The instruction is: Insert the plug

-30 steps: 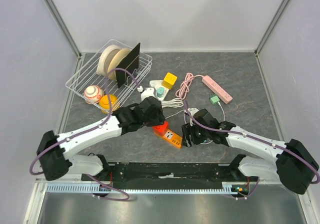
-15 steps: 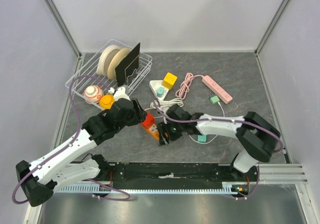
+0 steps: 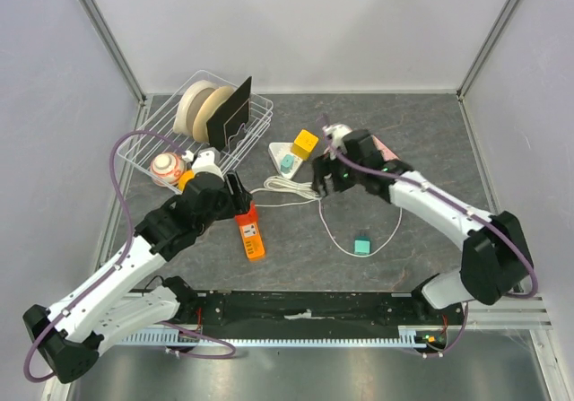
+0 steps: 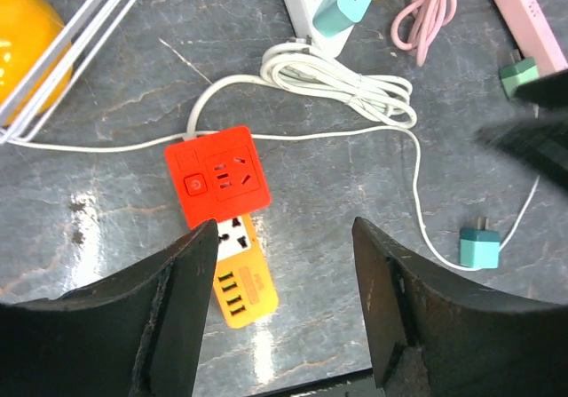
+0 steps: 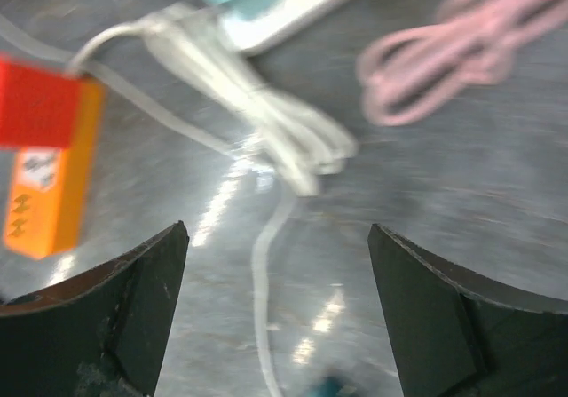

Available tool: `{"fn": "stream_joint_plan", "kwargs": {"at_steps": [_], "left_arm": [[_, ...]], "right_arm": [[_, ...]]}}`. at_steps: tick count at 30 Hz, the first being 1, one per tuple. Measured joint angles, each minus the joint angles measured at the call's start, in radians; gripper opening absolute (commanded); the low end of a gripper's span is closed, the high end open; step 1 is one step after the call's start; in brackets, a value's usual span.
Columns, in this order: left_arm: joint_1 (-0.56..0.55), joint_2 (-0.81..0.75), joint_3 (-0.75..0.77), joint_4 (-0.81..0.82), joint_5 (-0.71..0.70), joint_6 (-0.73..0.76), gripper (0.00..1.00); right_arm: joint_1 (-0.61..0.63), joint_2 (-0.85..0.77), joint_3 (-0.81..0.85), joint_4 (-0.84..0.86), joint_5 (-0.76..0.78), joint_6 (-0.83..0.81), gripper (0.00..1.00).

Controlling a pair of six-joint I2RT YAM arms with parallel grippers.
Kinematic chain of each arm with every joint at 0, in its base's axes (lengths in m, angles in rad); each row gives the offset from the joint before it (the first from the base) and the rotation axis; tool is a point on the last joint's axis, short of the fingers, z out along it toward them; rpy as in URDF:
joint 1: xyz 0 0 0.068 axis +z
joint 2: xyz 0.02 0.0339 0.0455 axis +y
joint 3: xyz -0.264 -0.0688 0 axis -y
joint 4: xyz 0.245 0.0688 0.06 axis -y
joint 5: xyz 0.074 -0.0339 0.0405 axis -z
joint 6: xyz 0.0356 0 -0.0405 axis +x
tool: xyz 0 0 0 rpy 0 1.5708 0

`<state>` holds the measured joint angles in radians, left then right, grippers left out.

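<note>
The grey surface (image 3: 421,132) carries everything, and the two arms reach across it from the near edge. The left arm (image 3: 134,257) ends over the orange socket strip (image 3: 250,237); the left jaws stand apart and empty above the strip without touching it. The right arm (image 3: 430,204) stretches to the far middle, and the right jaws are spread wide, holding nothing, over the coiled white cord (image 3: 291,186) and a looped pink cable (image 5: 461,51). A wire basket (image 3: 154,136) sits at the far left. The socket strip (image 4: 222,202) lies flat with its sockets facing up; its long axis runs roughly near to far, with the red end farther away and the orange end nearer. The small teal plug (image 3: 361,245) lies loose on the surface right of centre. It is well apart from the strip, clear of both jaws, and on a thin white lead. In the left wrist view the plug (image 4: 479,248) seems to point its pins toward the top of the picture, though they are too small to be sure.
</note>
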<state>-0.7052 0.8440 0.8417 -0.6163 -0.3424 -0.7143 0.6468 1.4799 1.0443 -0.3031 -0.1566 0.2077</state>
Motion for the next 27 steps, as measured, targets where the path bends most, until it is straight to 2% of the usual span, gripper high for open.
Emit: {"fn": "stream_joint_plan", "kwargs": {"at_steps": [5,7,10,17,27], "left_arm": [[0.016,0.009,0.003,0.012,0.010,0.106,0.74],[0.019,0.006,0.012,0.013,0.016,0.153,0.74],[0.019,-0.016,0.013,0.022,0.019,0.201,0.74],[0.022,-0.088,-0.007,0.048,0.019,0.255,0.74],[0.038,-0.087,-0.019,0.047,0.030,0.282,0.74]], "right_arm": [[-0.314,-0.011,0.074,-0.077,0.031,-0.100,0.95],[-0.442,0.030,0.114,-0.084,0.029,-0.118,0.95],[-0.571,0.121,0.169,-0.092,0.022,-0.131,0.95],[-0.653,0.341,0.283,-0.123,0.004,-0.185,0.95],[-0.676,0.504,0.374,-0.147,-0.026,-0.322,0.93]]}}
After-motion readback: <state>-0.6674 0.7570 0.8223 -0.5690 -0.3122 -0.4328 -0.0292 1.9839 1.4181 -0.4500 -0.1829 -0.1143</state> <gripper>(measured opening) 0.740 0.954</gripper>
